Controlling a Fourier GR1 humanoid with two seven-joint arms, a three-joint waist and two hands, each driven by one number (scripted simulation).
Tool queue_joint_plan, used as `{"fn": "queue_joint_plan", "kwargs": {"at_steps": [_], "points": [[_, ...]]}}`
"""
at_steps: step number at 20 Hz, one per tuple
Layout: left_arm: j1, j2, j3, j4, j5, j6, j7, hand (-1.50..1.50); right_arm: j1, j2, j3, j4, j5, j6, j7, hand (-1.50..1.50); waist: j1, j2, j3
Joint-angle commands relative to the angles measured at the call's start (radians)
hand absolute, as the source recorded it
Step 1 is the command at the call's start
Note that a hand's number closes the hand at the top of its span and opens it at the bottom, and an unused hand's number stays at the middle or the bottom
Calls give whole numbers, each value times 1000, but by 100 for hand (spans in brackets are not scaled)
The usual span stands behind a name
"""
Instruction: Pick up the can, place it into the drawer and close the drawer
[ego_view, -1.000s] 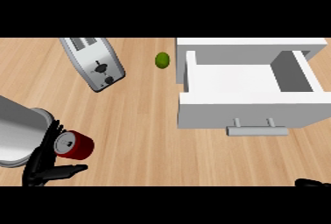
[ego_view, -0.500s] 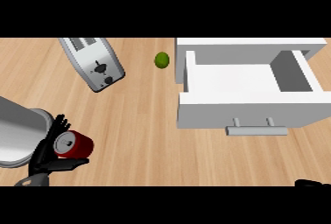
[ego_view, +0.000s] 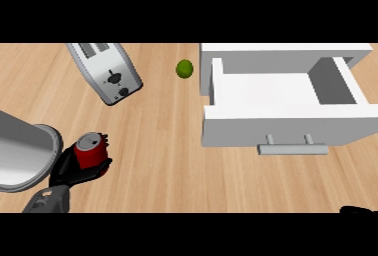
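My left hand (ego_view: 77, 167) is curled round the red cylindrical metal can (ego_view: 90, 150), fingers wrapped along its far side and thumb below it, so the can sits pinched in my grasp with its silver top tilted up and away from me. The hand and can show low at the left of the head view, over the light wooden table (ego_view: 162, 150).

Just beside my left hand, on its outer side, stands a large grey metal pot (ego_view: 22, 152) with a pale rim, nearly touching my wrist. Further ahead of the hand, a silver two-slot toaster (ego_view: 105, 72) lies at an angle on the table, its knob and button facing up. Beyond that and across to the right, a small green lime-like fruit (ego_view: 184, 69) rests near the table's far edge, just beside the white cabinet.

Well apart from my left hand, across the table to the right, the white drawer (ego_view: 284, 122) stands pulled open, its inside bare white and its grey bar handle (ego_view: 291, 148) facing me.

Of my right hand (ego_view: 359, 210) only a dark sliver shows at the lower right corner; I cannot tell how its fingers are set.
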Motion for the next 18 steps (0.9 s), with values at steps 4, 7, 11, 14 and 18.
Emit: {"fn": "queue_joint_plan", "kwargs": {"at_steps": [4,7,11,14,18], "points": [[-65,-21,-16,96,-1,-16,-74,150,-9,17,30,-50,53,-26,44,-150,-2,2,-1],[-40,-26,-39,34,5,-53,-72,150,5,7,8,-64,25,-8,51,-150,0,0,-1],[-185,-154,10,36,50,180,57,150,-47,2,10,-20,50,-30,44,-150,-5,3,-1],[-273,-211,46,57,79,296,80,150,-16,37,32,3,71,-18,-30,-150,-14,5,-1],[-282,-213,29,21,94,301,70,150,-21,-1,-6,-44,48,-13,30,-150,-2,1,-1]]}}
